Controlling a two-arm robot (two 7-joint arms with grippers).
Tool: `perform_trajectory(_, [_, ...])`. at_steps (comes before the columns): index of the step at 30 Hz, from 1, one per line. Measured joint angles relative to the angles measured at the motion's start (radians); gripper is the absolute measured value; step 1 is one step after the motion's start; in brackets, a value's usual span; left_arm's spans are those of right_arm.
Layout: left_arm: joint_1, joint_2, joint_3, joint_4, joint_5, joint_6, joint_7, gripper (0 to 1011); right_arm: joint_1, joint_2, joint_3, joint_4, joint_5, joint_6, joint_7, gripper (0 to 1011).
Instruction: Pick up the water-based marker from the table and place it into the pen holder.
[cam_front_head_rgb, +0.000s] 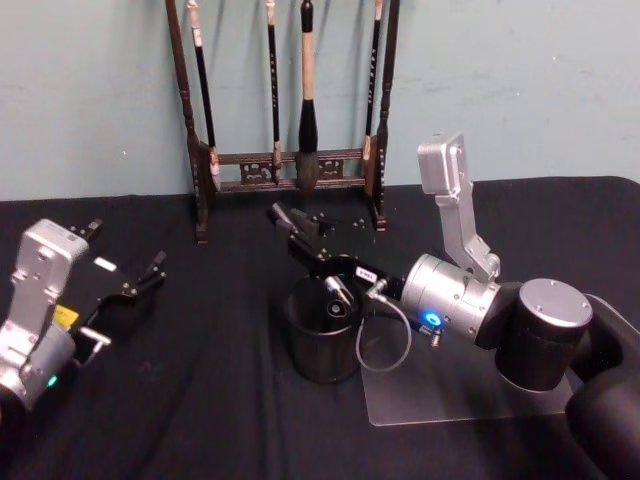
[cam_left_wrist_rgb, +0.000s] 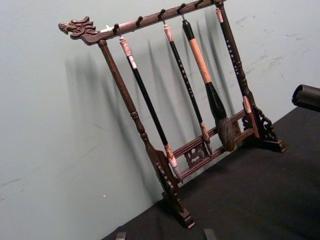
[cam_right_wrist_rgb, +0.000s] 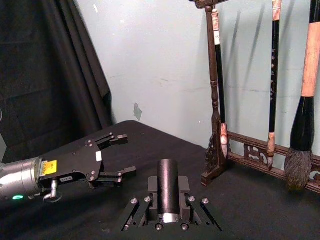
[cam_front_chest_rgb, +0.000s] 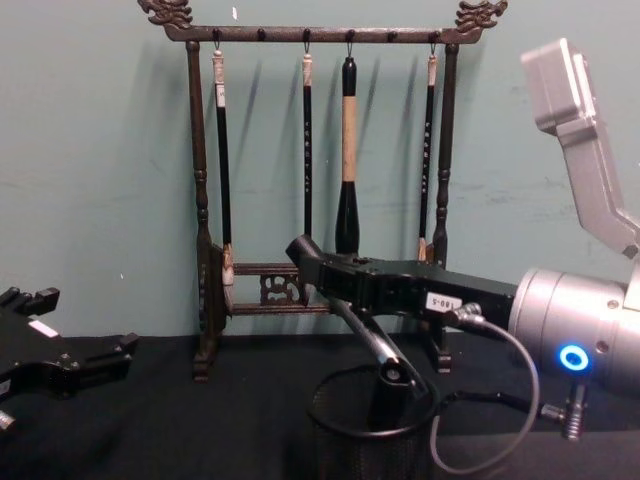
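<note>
Right claw (cam_front_head_rgb: 290, 222) reaches fwd over the table (cam_front_head_rgb: 200, 400), its fingers pinched on the water-based marker (cam_right_wrist_rgb: 168, 189), a dark cylinder that I see lengthwise in the right wrist view, clamped between the two fingers w/ its far end projecting past the tips. In the chest view the marker's blunt dark end (cam_front_chest_rgb: 303, 250) pokes out at the front of the claw, tilted upward. The pen holder (cam_front_head_rgb: 322, 345), a round black mesh cup, stands on the table directly below the claw's body and slightly behind its tips; from the chest view its rim (cam_front_chest_rgb: 372, 400) sits under the claw w/ clear air between them, but the marker's lower part slants down into the holder's mouth. A grey cable loops from the claw's wrist down beside the holder. Ahead of the claw, against the wall, stands the wooden brush rack (cam_front_head_rgb: 285, 170) w/ four brushes hanging; I cannot tell the gap between marker tip and rack. Left claw (cam_front_head_rgb: 140, 285) hangs off to the far side of the holder from the right arm, well apart from it, fingers spread w/ nothing between them. A clear sheet (cam_front_head_rgb: 450, 400) lies on the table beneath the right forearm.
</note>
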Motion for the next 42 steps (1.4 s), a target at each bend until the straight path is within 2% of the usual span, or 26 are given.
perform_trajectory(13, [0.0,0.0,0.0,0.0,0.0,0.0,0.0,1001,0.0,0.0,0.001,0.0,0.0,0.0,0.002,251])
perform_trajectory(14, [0.0,0.0,0.0,0.0,0.0,0.0,0.0,1001,0.0,0.0,0.001,0.0,0.0,0.0,0.002,272])
perform_trajectory(15, [0.0,0.0,0.0,0.0,0.0,0.0,0.0,1001,0.0,0.0,0.001,0.0,-0.001,0.0,0.002,341])
perform_trajectory(16, [0.0,0.0,0.0,0.0,0.0,0.0,0.0,1001,0.0,0.0,0.001,0.0,-0.001,0.0,0.002,341])
perform_trajectory(17, [0.0,0.0,0.0,0.0,0.0,0.0,0.0,1001,0.0,0.0,0.001,0.0,-0.001,0.0,0.002,413])
perform_trajectory(18, [0.0,0.0,0.0,0.0,0.0,0.0,0.0,1001,0.0,0.0,0.001,0.0,-0.001,0.0,0.002,413])
perform_trajectory(20, [0.0,0.0,0.0,0.0,0.0,0.0,0.0,1001,0.0,0.0,0.001,0.0,-0.001,0.0,0.002,523])
perform_trajectory(23, [0.0,0.0,0.0,0.0,0.0,0.0,0.0,1001,0.0,0.0,0.001,0.0,-0.001,0.0,0.003,544])
perform_trajectory(25, [0.0,0.0,0.0,0.0,0.0,0.0,0.0,1001,0.0,0.0,0.001,0.0,-0.001,0.0,0.003,724])
perform_trajectory(26, [0.0,0.0,0.0,0.0,0.0,0.0,0.0,1001,0.0,0.0,0.001,0.0,-0.001,0.0,0.003,724])
perform_trajectory(27, [0.0,0.0,0.0,0.0,0.0,0.0,0.0,1001,0.0,0.0,0.001,0.0,-0.001,0.0,0.003,801])
perform_trajectory(28, [0.0,0.0,0.0,0.0,0.0,0.0,0.0,1001,0.0,0.0,0.001,0.0,-0.001,0.0,0.003,801])
perform_trajectory(34, [0.0,0.0,0.0,0.0,0.0,0.0,0.0,1001,0.0,0.0,0.001,0.0,-0.001,0.0,0.003,998])
perform_trajectory(39, [0.0,0.0,0.0,0.0,0.0,0.0,0.0,1001,0.0,0.001,0.001,-0.003,-0.003,0.0,-0.002,1002])
perform_trajectory(42, [0.0,0.0,0.0,0.0,0.0,0.0,0.0,1001,-0.01,0.009,0.009,-0.029,-0.025,-0.008,-0.046,1003])
